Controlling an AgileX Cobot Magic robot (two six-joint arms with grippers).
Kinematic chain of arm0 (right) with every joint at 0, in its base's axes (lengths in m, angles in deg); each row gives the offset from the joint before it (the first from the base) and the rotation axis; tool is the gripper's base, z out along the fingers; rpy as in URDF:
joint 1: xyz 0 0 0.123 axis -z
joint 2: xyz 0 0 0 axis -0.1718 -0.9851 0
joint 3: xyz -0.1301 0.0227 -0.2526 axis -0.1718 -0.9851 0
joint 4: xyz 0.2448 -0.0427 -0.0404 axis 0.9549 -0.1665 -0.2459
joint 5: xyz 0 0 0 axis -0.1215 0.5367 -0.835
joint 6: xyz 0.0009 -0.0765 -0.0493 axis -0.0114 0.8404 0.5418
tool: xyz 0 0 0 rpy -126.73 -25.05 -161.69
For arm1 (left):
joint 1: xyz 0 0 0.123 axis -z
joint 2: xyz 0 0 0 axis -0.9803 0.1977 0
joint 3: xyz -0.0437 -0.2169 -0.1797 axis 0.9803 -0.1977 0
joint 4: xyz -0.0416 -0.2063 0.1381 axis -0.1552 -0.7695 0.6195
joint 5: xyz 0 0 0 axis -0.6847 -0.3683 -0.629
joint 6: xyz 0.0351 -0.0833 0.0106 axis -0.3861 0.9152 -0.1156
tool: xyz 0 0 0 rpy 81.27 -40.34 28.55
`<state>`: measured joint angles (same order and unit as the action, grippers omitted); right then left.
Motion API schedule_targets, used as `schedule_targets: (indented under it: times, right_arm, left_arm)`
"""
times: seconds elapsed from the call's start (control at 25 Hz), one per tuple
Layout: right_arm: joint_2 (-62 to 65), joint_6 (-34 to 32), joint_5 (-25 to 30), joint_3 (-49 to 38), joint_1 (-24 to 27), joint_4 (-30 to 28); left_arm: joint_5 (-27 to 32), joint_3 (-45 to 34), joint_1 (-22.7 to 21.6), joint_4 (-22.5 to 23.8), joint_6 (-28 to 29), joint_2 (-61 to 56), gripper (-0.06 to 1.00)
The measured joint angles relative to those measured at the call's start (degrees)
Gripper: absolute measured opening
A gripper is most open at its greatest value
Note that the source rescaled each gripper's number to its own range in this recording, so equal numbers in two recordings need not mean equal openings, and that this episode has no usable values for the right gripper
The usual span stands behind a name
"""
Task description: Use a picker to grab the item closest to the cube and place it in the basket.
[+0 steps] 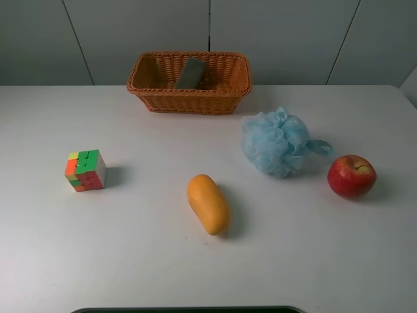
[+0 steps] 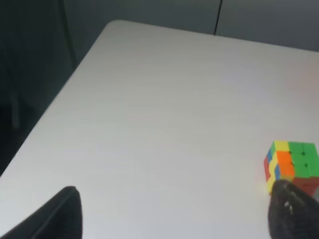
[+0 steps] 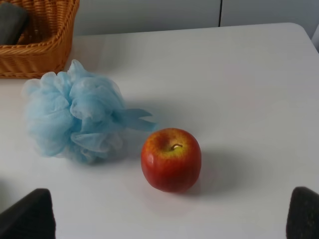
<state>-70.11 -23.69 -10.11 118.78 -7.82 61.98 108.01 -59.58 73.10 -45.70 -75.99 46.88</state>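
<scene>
white table (image 1: pixel 339 261) holds mango (image 1: pixel 208 203), seemingly outside both jaws.

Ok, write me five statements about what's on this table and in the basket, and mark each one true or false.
1. The mango lies nearer the cube than the apple does. True.
2. The basket is empty. False: a dark grey object rests inside it.
3. The bath pouf is blue. True.
4. The apple sits in the basket. False: it stands on the table, right of the pouf.
5. The left gripper grips the cube. False: its fingers stand apart, holding nothing.
</scene>
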Motion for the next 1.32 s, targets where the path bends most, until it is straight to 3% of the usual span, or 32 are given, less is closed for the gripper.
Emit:
schedule_targets:
  times: [1.32]
  right_arm:
    - [0.0, 0.0, 0.0, 0.0, 0.0, 0.08]
  left_arm:
    - [-0.94, -0.7, 0.31, -2.17, -2.21, 0.0, 0.91]
